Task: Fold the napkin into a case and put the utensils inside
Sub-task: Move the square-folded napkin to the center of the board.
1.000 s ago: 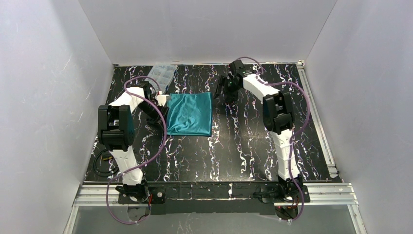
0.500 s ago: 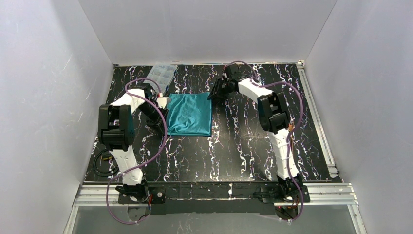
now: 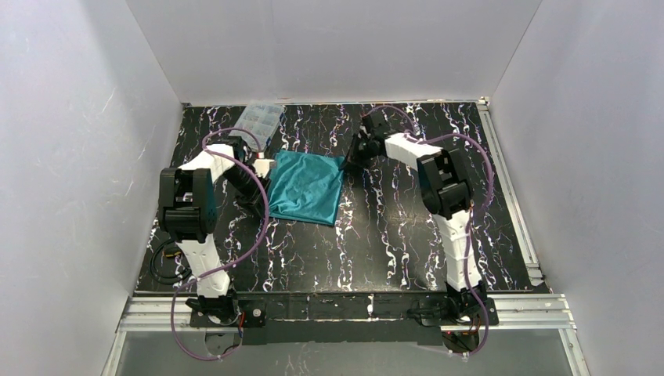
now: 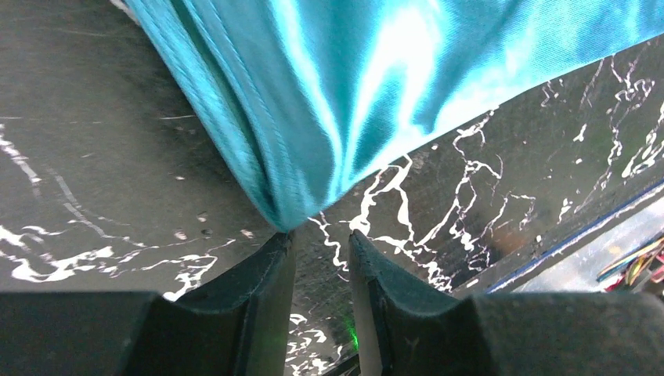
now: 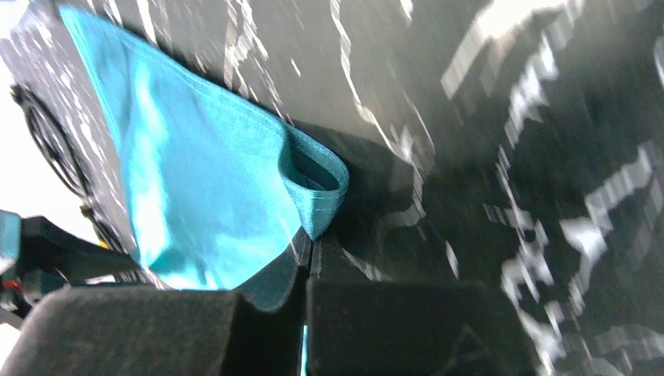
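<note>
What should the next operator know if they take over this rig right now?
Grippers: left gripper open, the near-left corner of the napkin at its fingertips, not pinched. The right gripper is shut on the napkin's far-right corner, which curls up.
Things: napkin lies on the table; utensils not visible in any view; clear box far left.
Done: one corner gripped.
Left: fold the case, load utensils.

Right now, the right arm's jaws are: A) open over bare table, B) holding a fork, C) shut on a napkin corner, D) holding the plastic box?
C: in the right wrist view the jaws are pressed together with the napkin edge pinched between them.
</note>
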Robot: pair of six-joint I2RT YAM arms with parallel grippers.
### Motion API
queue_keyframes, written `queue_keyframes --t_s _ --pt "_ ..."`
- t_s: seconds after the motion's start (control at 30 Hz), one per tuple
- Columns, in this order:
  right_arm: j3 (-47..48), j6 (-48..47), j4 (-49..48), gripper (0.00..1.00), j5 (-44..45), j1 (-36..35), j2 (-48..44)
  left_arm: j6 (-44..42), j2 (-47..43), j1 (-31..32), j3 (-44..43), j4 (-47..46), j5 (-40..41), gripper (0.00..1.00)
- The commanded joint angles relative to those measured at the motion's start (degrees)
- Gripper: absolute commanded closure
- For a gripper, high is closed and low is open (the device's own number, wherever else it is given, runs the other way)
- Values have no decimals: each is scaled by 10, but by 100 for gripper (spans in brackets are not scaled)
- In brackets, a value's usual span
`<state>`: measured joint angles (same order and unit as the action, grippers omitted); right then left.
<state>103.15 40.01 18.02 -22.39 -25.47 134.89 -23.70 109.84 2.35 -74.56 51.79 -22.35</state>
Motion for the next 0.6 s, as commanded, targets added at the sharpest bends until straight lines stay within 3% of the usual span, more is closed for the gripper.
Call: queue_keyframes --t_s 0.0,0.33,0.57 --pt "-112 -46 22 99 21 25 -91 -38 -31 23 11 46 -36 71" --pt "-283 -142 100 99 32 100 -234 -94 -49 94 32 109 -90 73" --pt "-259 -159 111 99 36 109 -235 -96 -62 106 -1 139 -115 72"
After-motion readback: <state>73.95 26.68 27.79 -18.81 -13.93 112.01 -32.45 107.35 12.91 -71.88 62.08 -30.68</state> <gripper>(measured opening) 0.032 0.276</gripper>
